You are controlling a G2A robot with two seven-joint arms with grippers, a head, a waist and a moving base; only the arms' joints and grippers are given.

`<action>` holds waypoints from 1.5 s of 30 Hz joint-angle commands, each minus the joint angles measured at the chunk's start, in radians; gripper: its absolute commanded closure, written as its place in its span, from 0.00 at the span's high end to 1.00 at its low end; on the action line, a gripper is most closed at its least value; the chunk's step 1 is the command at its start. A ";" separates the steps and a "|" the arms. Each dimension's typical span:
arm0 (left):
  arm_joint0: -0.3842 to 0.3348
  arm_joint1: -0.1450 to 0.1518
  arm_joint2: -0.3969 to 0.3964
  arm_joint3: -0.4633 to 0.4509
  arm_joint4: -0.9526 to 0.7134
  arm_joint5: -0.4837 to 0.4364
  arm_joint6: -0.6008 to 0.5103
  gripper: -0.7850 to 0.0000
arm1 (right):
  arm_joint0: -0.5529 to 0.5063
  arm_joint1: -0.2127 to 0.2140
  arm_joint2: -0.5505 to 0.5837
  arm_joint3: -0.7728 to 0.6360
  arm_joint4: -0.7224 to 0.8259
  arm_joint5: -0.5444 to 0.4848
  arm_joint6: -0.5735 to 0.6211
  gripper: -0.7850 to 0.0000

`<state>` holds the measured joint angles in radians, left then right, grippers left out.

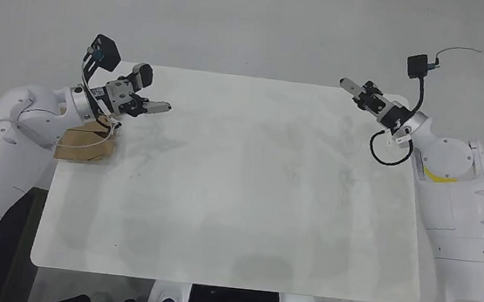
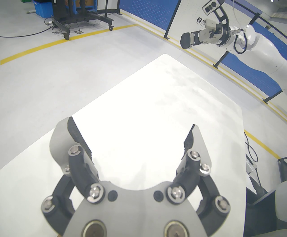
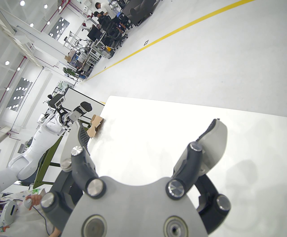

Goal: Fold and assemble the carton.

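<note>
A brown cardboard carton point(image 1: 87, 144) lies at the table's left edge, partly hanging over it, with flaps standing up; it is also small in the right wrist view point(image 3: 96, 125). My left gripper point(image 1: 146, 96) hovers high above and beyond the carton, open, with nothing between its fingers point(image 2: 132, 132). My right gripper point(image 1: 353, 89) hangs above the table's far right corner, far from the carton, open and empty point(image 3: 146, 130). The left wrist view also shows the right gripper point(image 2: 187, 40) across the table.
The white table point(image 1: 238, 194) stretches between both arms with a bare surface. Its left edge point(image 1: 51, 176) runs right under the carton. Beyond the table there is grey floor with yellow lines.
</note>
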<state>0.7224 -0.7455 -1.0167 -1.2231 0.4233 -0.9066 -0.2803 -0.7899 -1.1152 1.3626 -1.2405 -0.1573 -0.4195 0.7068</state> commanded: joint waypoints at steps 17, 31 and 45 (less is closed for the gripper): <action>0.091 0.034 -0.123 0.007 -0.344 0.032 -0.208 1.00 | 0.000 0.000 0.000 0.000 0.000 0.000 0.000 1.00; 0.032 0.047 -0.203 0.200 -0.642 0.094 -0.413 1.00 | 0.000 0.000 0.000 0.000 0.000 0.000 0.000 1.00; -0.047 0.050 -0.263 0.433 -0.717 0.108 -0.477 1.00 | 0.000 0.000 0.000 0.000 0.000 0.000 0.000 1.00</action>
<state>0.6791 -0.6952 -1.2766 -0.8075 -0.2989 -0.8020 -0.7643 -0.7899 -1.1152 1.3626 -1.2405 -0.1573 -0.4195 0.7068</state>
